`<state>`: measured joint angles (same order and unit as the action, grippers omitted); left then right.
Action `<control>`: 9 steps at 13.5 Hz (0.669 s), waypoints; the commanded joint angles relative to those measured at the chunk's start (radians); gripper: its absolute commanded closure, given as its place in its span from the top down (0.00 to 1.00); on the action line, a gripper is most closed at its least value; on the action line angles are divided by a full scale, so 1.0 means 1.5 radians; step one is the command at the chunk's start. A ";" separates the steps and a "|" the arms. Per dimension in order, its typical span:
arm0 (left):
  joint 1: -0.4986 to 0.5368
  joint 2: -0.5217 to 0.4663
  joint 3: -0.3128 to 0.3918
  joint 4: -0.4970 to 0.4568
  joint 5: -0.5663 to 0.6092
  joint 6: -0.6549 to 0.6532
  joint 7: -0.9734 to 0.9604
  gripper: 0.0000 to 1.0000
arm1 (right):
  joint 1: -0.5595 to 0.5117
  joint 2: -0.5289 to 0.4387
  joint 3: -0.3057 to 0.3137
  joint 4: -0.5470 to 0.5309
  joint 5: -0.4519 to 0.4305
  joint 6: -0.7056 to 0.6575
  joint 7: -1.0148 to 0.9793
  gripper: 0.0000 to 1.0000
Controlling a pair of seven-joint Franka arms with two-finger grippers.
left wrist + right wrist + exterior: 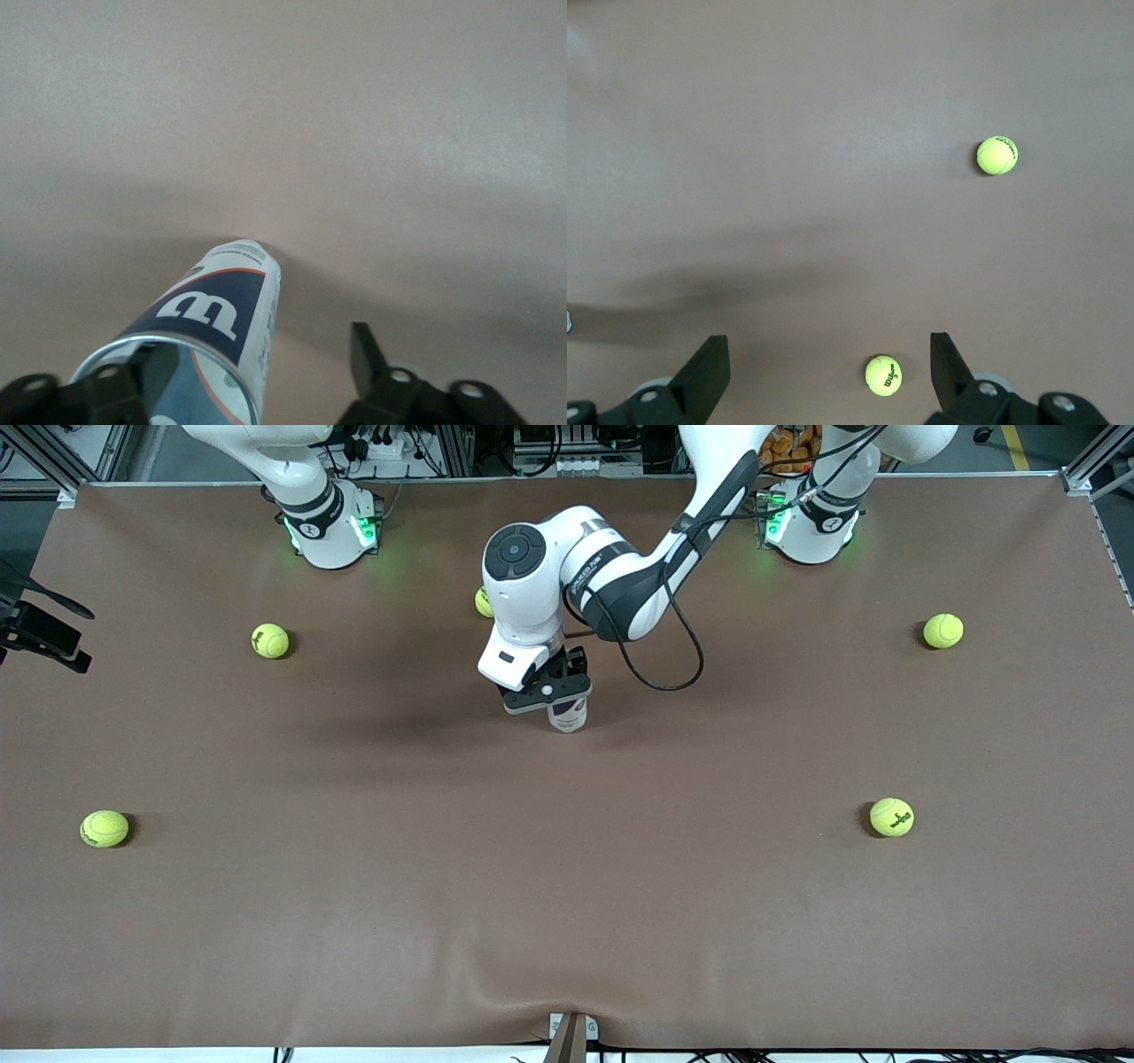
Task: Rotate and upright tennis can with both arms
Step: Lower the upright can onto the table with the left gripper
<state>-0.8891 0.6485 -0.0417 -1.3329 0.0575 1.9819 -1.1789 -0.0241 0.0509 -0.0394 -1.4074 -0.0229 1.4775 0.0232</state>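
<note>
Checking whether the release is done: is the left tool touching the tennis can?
Cannot tell. In the left wrist view one finger stands plainly clear of the tennis can, but the other overlaps the rim. The front view hides the contact under the left tool.

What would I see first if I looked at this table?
The left gripper, jaws open, over a tennis can that stands upright mid-table. Yellow-green balls lie scattered round it. The right gripper, also open, waits high over two balls near the right arm's end.
</note>
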 commanded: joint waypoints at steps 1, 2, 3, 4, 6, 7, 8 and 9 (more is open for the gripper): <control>-0.006 -0.013 0.004 0.008 0.019 0.000 -0.013 1.00 | 0.002 -0.003 0.000 0.000 -0.009 0.001 0.002 1.00; -0.006 -0.021 0.004 0.009 0.019 -0.001 -0.012 1.00 | 0.002 -0.002 0.000 0.000 -0.009 0.001 0.002 1.00; -0.002 -0.030 0.004 0.008 0.019 -0.003 -0.011 1.00 | 0.002 -0.003 0.000 0.000 -0.009 0.000 0.002 1.00; 0.000 -0.043 0.005 0.008 0.020 -0.009 -0.007 1.00 | 0.002 -0.003 0.000 0.000 -0.009 0.000 0.002 1.00; 0.002 -0.066 0.003 0.008 0.020 -0.011 -0.003 1.00 | 0.003 -0.003 0.000 -0.001 -0.009 -0.002 0.002 1.00; 0.006 -0.070 0.003 0.008 0.020 -0.011 -0.003 1.00 | 0.003 -0.003 0.000 -0.001 -0.008 -0.002 0.002 1.00; 0.008 -0.078 0.006 0.008 0.020 -0.013 -0.003 1.00 | 0.003 -0.003 0.000 -0.001 -0.008 -0.002 0.002 1.00; 0.008 -0.087 0.010 0.008 0.020 -0.016 0.000 1.00 | 0.003 -0.003 0.000 -0.001 -0.008 -0.002 0.002 1.00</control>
<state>-0.8813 0.5503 -0.0323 -1.3096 0.0590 1.9750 -1.1789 -0.0241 0.0510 -0.0393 -1.4077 -0.0229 1.4774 0.0232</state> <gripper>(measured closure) 0.000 0.000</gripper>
